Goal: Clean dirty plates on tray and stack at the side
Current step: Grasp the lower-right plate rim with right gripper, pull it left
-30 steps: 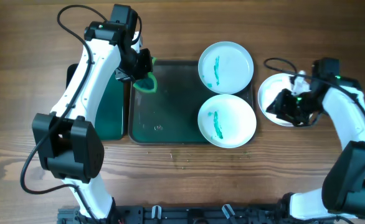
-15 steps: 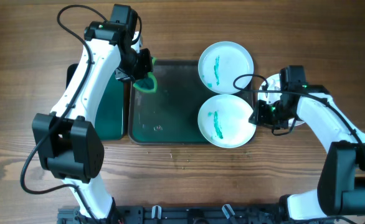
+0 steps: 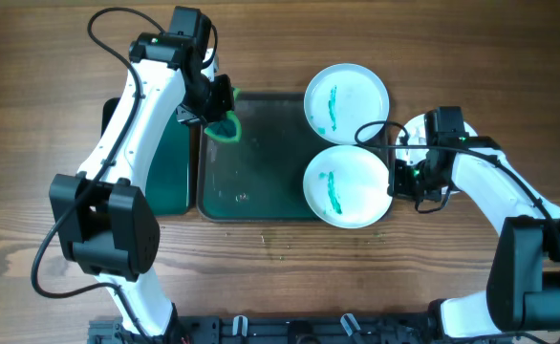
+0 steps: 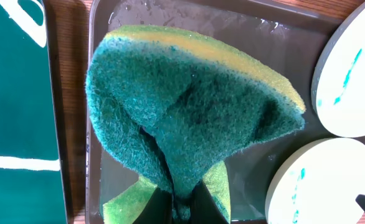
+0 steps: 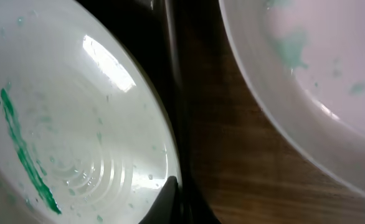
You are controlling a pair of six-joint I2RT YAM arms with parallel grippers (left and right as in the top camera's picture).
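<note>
White green-smeared plate [image 3: 348,185] on the tray [image 3: 261,182] has its rim pinched in the right pincer [image 3: 394,179].

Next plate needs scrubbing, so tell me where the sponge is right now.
In the overhead view the green sponge hangs pinched in the left gripper over the far-left corner of the large tray, beside the smaller green tray.

Both arms [image 3: 137,115] show white shells and chunky black joints, black cables [image 3: 103,21] looping behind the left claw [image 3: 225,113] and the right claw [image 3: 399,180].
</note>
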